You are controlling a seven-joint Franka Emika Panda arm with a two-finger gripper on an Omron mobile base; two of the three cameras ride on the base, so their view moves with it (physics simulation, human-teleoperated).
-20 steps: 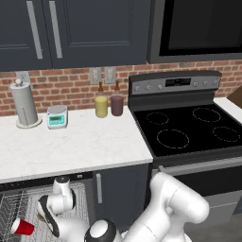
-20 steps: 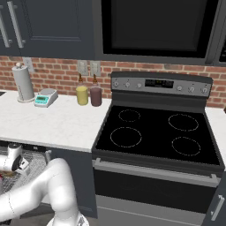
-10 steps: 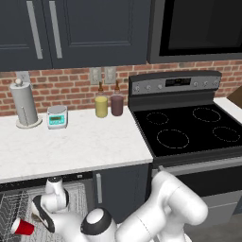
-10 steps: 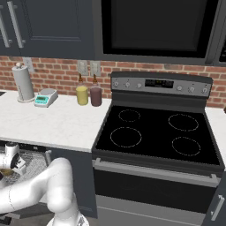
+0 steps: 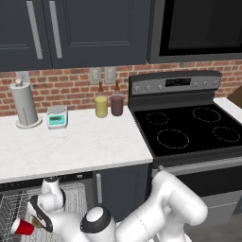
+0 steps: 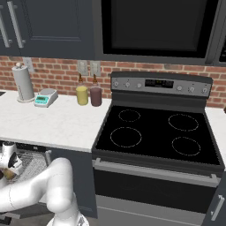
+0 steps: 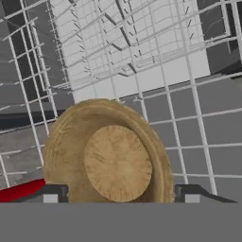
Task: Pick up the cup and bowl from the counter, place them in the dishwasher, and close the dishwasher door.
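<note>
In the hand view the brown bowl (image 7: 111,158) lies tilted in the white wire rack (image 7: 142,56) of the dishwasher, its hollow inside toward the camera. My gripper (image 7: 120,194) is open, one fingertip at each side of the bowl. The red cup (image 7: 21,190) lies just left of the bowl. From the left base view, the gripper (image 5: 34,218) reaches low into the dishwasher (image 5: 71,189) beside the cup (image 5: 21,227). The right base view catches the hand (image 6: 6,165) at the far left edge. The dishwasher door is partly in view.
On the marble counter (image 5: 80,142) stand a paper-towel roll (image 5: 23,104), a small scale (image 5: 56,116), a yellow jar (image 5: 101,106) and a maroon jar (image 5: 116,105). The black stove (image 5: 189,132) is to the right. A narrow cabinet door (image 5: 120,189) flanks the dishwasher.
The jaws have spread wide apart, around the bowl in the rack. The arm has leaned a little further left and down.
</note>
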